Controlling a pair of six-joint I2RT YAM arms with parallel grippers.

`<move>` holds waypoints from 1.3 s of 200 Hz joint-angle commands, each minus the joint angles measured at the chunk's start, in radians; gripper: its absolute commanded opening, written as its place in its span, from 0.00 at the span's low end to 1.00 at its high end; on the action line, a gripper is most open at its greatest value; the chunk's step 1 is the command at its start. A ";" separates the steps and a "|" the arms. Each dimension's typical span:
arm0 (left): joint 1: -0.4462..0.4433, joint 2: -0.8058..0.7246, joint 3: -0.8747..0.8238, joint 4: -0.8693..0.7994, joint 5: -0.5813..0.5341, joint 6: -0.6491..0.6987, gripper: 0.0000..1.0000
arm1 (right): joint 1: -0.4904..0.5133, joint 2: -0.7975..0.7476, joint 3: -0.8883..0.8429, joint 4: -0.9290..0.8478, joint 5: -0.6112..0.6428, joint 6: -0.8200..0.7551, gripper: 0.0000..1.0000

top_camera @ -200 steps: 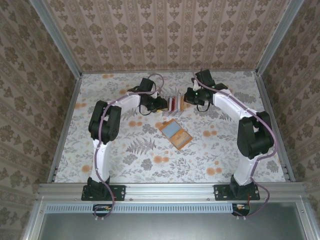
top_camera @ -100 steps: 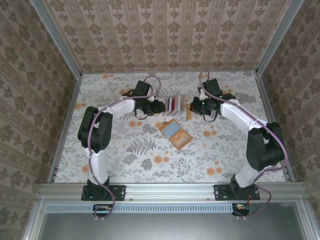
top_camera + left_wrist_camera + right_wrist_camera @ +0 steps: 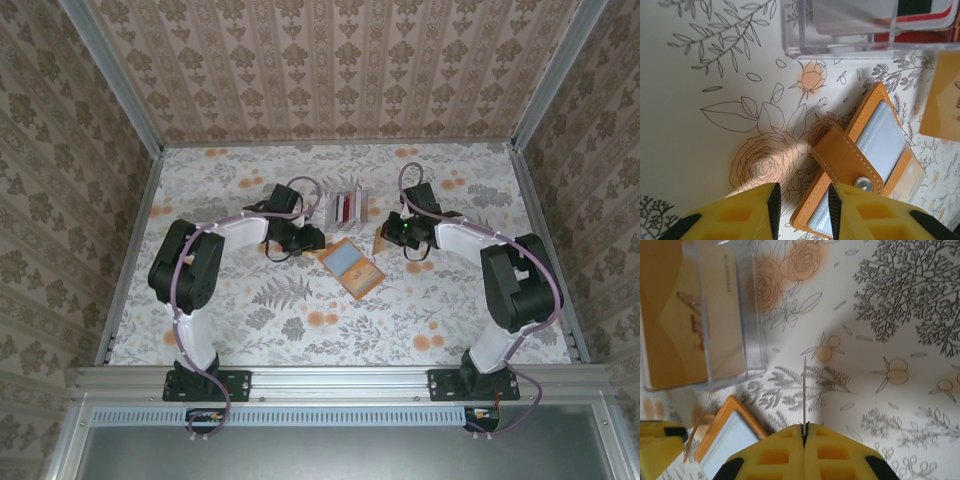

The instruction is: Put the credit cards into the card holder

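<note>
The small flat orange card holder (image 3: 350, 266) lies open around the middle of the pale flower-printed surface (image 3: 250, 300), turned at a slant, its grey-blue inside facing up. From the left wrist camera the card holder (image 3: 867, 160) has an orange stitched flap (image 3: 840, 152) folded across that inside, with a round metal snap (image 3: 863, 183) near the flap's edge.

Just to the right of the holder's far corner, a thin orange credit card (image 3: 377, 241) stands on edge, clenched in the right end effector (image 3: 386, 233). Its wrist camera shows the yellow fingers pressed together on the card (image 3: 804, 390), which appears as a mere line rising from the right end effector (image 3: 804, 432). I cannot tell whether the card's lower edge touches the surface. The same card (image 3: 942, 95) appears as an orange panel at the right of the left wrist view.

The left end effector (image 3: 312, 240) sits low just left of the holder's far end. Its two yellow fingers are parted with nothing between them, and the left end effector (image 3: 803, 194) hangs by the holder's far left end.

Just beyond the holder stands a clear plastic rack (image 3: 345, 207) of upright cards (image 3: 880, 15), some striped red. In the right wrist view the rack (image 3: 752, 315) carries a tan-orange card (image 3: 687, 315) with a brown drawing.
</note>
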 commanded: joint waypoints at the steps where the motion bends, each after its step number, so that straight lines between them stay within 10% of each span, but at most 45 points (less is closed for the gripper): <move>1: 0.000 -0.052 -0.006 0.016 -0.028 -0.001 0.34 | -0.007 0.029 -0.016 0.116 0.037 0.056 0.02; 260: 0.007 -0.135 -0.138 0.015 -0.050 0.025 0.34 | 0.075 -0.100 -0.171 0.056 -0.093 0.085 0.01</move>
